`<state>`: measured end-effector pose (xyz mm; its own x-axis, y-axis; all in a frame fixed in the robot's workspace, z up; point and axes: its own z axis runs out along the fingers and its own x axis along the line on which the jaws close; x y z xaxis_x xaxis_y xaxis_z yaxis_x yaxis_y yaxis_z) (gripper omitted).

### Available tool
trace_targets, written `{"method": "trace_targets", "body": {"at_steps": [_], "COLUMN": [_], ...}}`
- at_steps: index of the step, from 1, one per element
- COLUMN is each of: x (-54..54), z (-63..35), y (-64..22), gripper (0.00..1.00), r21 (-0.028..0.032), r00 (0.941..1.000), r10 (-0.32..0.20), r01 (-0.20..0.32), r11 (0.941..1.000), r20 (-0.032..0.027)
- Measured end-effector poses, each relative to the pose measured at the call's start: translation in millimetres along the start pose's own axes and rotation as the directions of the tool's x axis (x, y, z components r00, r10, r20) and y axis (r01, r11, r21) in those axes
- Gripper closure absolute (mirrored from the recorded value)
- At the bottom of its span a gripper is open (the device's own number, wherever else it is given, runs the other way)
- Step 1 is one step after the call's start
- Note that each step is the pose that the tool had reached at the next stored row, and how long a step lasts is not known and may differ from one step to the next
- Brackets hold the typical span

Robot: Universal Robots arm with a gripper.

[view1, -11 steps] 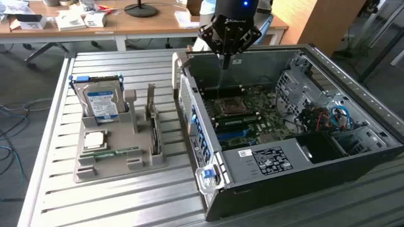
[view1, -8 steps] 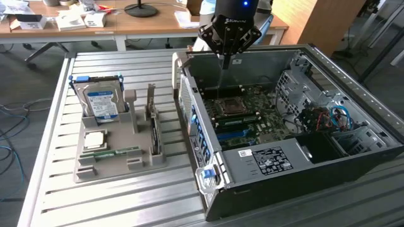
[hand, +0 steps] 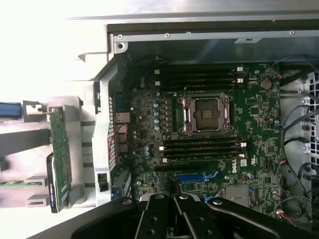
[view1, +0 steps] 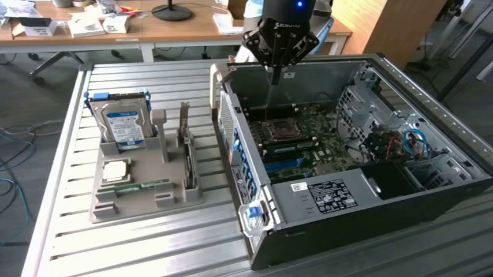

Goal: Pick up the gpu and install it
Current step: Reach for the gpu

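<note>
Jaws of the gripper (view1: 273,72) were drawn together with nothing between them. They hung over the open computer case (view1: 370,216), above the far end of its motherboard (view1: 324,127).

The gpu (view1: 186,138) stood on its long edge in a slot of the grey holder (view1: 131,205), on the holder's side nearest the case. It was well apart from the gripper and untouched. In the wrist view it appeared as a thin card on edge (hand: 61,154). The holder sat on the slatted metal surface (view1: 138,248), between the case and the surface's edge at the exterior view's left. It also carried a hard drive (view1: 123,124) standing at its far end and a green memory stick (view1: 142,186) standing on its long edge near its near end.

By my reading, the pick-up had not yet begun and nothing of the install was done. Grasping the card would call for the jaws to part, line up squarely across its thin top edge, and lift straight so that it cleared the slot walls. The blue slot (hand: 194,177) on the motherboard looked like the probable seat.

The gripper body bore lettering that looked like "ROBOTIQ" (view1: 289,26). White "DELL" lettering (hand: 232,163) stood on the motherboard beside the memory slots. The hard drive's blue label and the white sticker (view1: 327,196) on the case carried print too small to read.
</note>
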<state>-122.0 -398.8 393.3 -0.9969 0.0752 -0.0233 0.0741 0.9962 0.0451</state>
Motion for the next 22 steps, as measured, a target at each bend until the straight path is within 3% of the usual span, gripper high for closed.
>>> {"method": "trace_targets", "body": {"at_steps": [22], "x": [26.1], "z": [0.5], "y": [-2.0], "gripper": [0.89], "r21": [0.0], "r00": [1.0], "r10": [0.0], "r01": [0.0], "r11": [1.0], "r20": [0.0]}}
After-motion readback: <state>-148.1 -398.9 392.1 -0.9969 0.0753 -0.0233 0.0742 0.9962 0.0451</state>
